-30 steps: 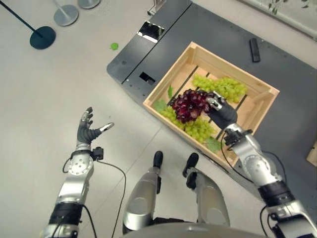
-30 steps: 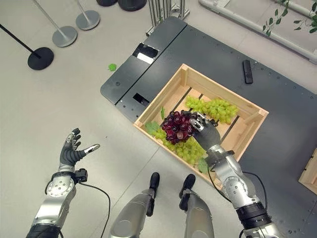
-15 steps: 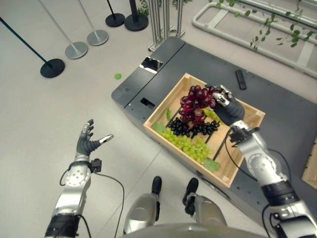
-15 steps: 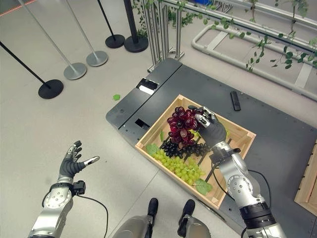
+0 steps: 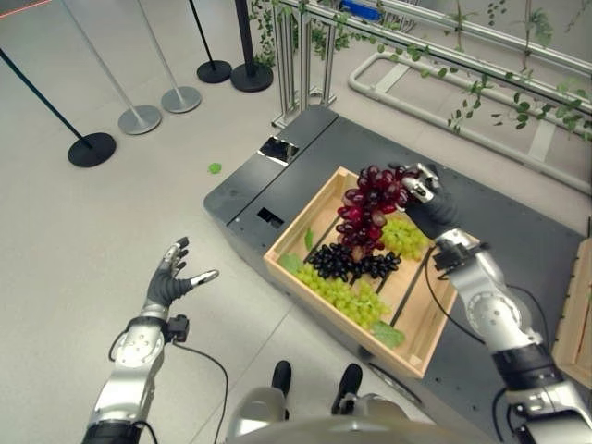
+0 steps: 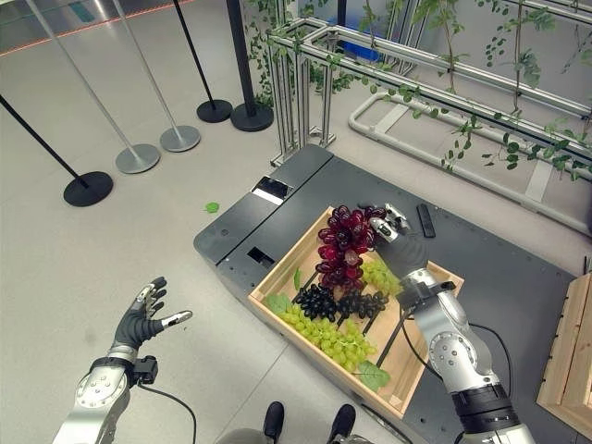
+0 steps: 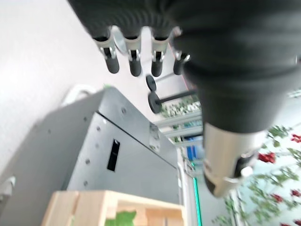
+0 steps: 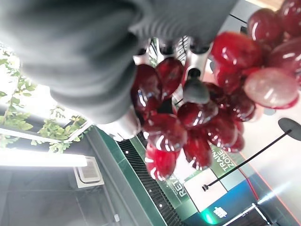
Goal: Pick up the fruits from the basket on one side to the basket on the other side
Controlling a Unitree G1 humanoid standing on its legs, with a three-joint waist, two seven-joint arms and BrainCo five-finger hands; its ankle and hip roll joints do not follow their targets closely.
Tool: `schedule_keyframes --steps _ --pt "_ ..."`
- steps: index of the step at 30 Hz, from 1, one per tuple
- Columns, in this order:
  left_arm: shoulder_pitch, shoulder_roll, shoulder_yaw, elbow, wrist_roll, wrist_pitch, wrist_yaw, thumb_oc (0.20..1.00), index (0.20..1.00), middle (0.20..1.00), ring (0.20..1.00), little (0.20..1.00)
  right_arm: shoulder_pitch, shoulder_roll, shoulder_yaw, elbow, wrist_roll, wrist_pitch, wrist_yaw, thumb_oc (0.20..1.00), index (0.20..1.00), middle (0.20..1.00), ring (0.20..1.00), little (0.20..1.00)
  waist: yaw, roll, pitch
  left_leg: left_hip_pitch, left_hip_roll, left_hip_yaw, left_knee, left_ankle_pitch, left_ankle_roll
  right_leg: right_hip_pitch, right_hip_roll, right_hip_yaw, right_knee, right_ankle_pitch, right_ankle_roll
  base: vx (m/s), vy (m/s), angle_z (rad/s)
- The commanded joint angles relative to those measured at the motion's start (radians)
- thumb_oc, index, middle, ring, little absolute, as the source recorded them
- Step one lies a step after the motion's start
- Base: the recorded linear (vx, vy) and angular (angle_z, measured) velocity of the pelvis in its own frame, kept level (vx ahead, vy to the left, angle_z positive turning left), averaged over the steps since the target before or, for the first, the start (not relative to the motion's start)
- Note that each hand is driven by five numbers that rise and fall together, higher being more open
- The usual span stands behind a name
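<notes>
While right hand (image 6: 404,242) clutches red grapes (image 6: 344,242) above crate (image 6: 421,370), green (image 6: 328,337), black bunches (image 6: 317,300) inside.

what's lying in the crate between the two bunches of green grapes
A bunch of black grapes lies between the green grapes at the crate's near side and the green grapes farther back, shown in both eye views.

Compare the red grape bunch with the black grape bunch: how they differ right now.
The red grape bunch hangs in the air, gripped by the right hand; the black grape bunch lies on the slats of the wooden crate. The red bunch hangs long and upright, the black one sprawls flat. The left hand touches neither. Both are dark-skinned grape clusters over the same crate.
</notes>
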Motion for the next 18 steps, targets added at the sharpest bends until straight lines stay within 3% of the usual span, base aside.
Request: schedule_keyframes --steps 1,11,18 --pt "0.017 0.075 0.031 -0.07 -0.086 -0.054 -0.062 1.0 1.0 1.0 1.0 1.0 -0.01 0.029 -0.033 -0.092 -0.018 -0.026 0.049 0.2 0.2 0.2 0.2 0.2 -0.006 -0.042 -0.076 -0.004 -0.052 0.006 0.014 -0.025 0.018 0.05 -0.073 -0.029 -0.011 0.028 0.123 0.0 0.0 0.0" --pt "-0.019 0.119 -0.051 -0.149 -0.141 -0.044 -0.193 1.0 1.0 1.0 1.0 1.0 -0.007 0.041 0.01 -0.072 -0.034 0.013 0.071 0.2 0.2 0.2 0.2 0.2 -0.012 -0.058 -0.109 0.02 -0.047 0.01 -0.003 -0.027 0.017 0.077 -0.064 -0.021 -0.032 0.027 0.124 0.02 0.006 -0.01" --pt "-0.114 0.152 -0.217 -0.203 -0.149 -0.039 -0.279 1.0 1.0 1.0 1.0 1.0 -0.012 0.053 0.089 -0.058 -0.034 0.042 0.091 0.2 0.2 0.2 0.2 0.2 -0.025 -0.08 -0.137 0.042 -0.04 0.017 -0.013 -0.032 0.015 0.095 -0.057 -0.012 -0.044 0.026 0.123 0.0 0.001 0.0"
